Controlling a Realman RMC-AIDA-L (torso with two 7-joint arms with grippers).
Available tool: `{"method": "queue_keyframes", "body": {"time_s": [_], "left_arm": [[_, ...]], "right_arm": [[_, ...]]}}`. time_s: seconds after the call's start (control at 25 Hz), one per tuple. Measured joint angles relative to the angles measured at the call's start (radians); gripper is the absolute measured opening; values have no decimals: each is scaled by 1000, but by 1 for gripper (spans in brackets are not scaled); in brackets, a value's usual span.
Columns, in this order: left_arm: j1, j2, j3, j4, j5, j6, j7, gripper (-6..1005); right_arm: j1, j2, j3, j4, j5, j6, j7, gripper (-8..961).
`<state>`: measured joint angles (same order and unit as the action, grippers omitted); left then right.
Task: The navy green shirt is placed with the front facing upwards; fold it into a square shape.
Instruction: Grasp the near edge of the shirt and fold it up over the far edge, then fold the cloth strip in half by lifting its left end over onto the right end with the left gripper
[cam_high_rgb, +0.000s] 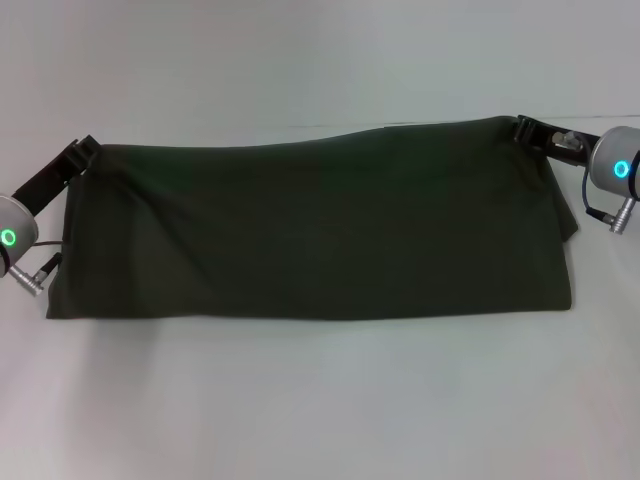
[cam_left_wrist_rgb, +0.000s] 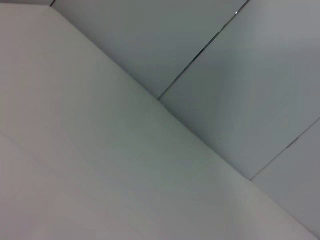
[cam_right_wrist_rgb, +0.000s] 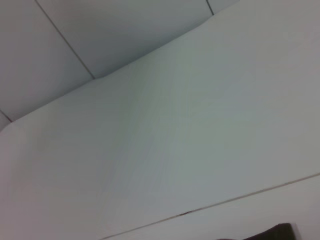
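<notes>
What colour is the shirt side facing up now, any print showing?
Plain dark olive green, no print visible on the navy green shirt; clearest in the head view.

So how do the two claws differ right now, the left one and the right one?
The left claw meets the shirt at its far left corner, lower in the head view. The right claw meets the far right corner, higher up. The left arm slants up from the picture's left edge, and the right arm reaches in from the right edge. Both are at the shirt's far edge, apparently gripping it, and the left wrist shows a green ring light, the right a blue one.

A bare lab-like setup: plain white table (cam_high_rgb: 320, 400), blank panelled walls (cam_left_wrist_rgb: 240, 60).
</notes>
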<state>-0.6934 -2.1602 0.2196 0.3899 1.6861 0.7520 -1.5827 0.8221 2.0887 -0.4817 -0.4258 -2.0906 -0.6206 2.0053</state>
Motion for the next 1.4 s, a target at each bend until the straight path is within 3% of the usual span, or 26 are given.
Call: {"method": "queue_keyframes", "body": {"time_s": [0.2, 0.44, 0.64, 0.88, 1.08, 1.28, 1.4], "left_arm": [[-4, -2, -3, -60, -137, -7, 177, 93], [-6, -3, -4, -103, -248, -7, 290, 130], [-1, -3, -1, -107, -255, -1, 296, 285], [11, -3, 2, -118, -256, 23, 292, 544], [27, -3, 4, -120, -256, 57, 293, 778], [48, -3, 3, -120, -256, 110, 296, 833], [65, 0, 26, -106, -232, 138, 234, 832]], "right_arm": [[-3, 0, 0, 4, 62, -2, -62, 60], [-17, -1, 0, 26, 170, -18, -145, 262], [-20, 0, 1, 28, 171, -10, -140, 374], [-27, -1, 2, 31, 172, -4, -132, 508], [-35, -5, 6, 37, 172, -2, -132, 746], [-71, -16, 12, 13, 220, -20, -107, 938], [-113, -32, 12, -2, 265, -73, -95, 931]]}}
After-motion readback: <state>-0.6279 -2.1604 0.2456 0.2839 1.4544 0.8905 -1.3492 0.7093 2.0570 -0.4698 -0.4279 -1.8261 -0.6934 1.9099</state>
